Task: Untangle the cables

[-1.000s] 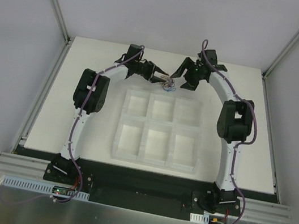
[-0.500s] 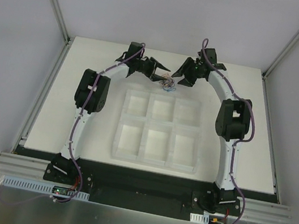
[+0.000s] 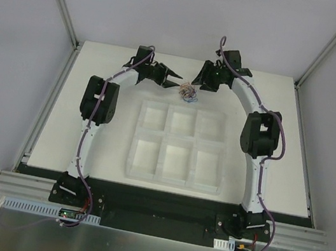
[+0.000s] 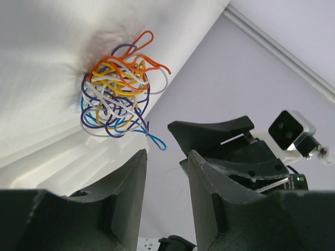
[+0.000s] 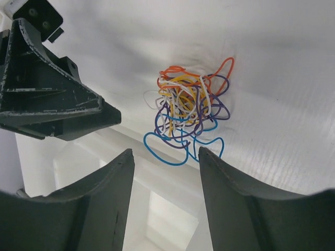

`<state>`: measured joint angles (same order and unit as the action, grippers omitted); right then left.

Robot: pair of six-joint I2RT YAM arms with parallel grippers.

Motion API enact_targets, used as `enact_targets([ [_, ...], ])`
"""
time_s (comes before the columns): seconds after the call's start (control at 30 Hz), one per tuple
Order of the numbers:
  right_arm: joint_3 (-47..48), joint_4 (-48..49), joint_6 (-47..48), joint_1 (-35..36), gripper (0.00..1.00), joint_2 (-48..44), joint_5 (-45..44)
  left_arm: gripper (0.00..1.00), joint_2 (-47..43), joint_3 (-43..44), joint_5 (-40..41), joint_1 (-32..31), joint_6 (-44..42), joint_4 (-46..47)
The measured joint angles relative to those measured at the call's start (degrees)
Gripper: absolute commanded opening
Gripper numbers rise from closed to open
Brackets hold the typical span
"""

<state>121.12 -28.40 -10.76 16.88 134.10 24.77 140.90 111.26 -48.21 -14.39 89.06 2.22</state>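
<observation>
- Table (image 3: 294,159): white top, enclosure walls close on the left, right and far sides. Bare surface lies on either side of the tray and in the strip beyond it.
- Tray (image 3: 131,153): white, six compartments, mid-table. Its far rim runs just near of the tangle.
- Cables (image 3: 187,92): one small knot lying on the table in the far strip, just past the tray's far rim and between the two grippers.
- Makeup of the knot, from the wrist views: thin curly strands in orange, yellow, white, purple and blue, tightly balled. An orange loop sticks out on one side and a loose blue loop trails toward the tray.
- Left gripper (image 3: 176,81): jaws parted, nothing between them. Tips just short of the knot, not touching.
- Right gripper (image 3: 197,83): jaws parted wider, empty. Tips near the knot's other side, apart from it.
</observation>
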Motion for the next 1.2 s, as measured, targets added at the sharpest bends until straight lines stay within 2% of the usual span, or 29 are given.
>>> enact_targets([
  [0.37,3.4,-2.8,7.0,2.8,0.48,0.2,-2.7,0.38,0.3,0.0,0.6,0.9,-0.1,-0.1],
  [0.67,7.8,-4.9,10.4,5.3,0.45,3.4,-6.4,0.43,0.5,0.0,0.5,0.7,0.1,-0.5],
  [0.7,7.8,-5.4,10.9,5.5,0.42,3.6,-6.9,0.44,0.5,0.0,0.5,0.6,0.1,-0.5],
  [0.87,7.8,-6.9,12.3,5.7,0.03,4.2,-9.0,0.44,0.8,0.0,0.6,0.1,0.2,-0.6],
  [0.9,7.8,-7.2,12.5,5.7,0.01,4.2,-9.5,0.43,0.9,0.0,0.7,-0.1,0.2,-0.6],
  [1.2,6.6,-8.7,12.3,5.7,0.01,2.9,-11.9,0.47,4.8,1.2,1.5,-3.2,0.2,-0.7],
])
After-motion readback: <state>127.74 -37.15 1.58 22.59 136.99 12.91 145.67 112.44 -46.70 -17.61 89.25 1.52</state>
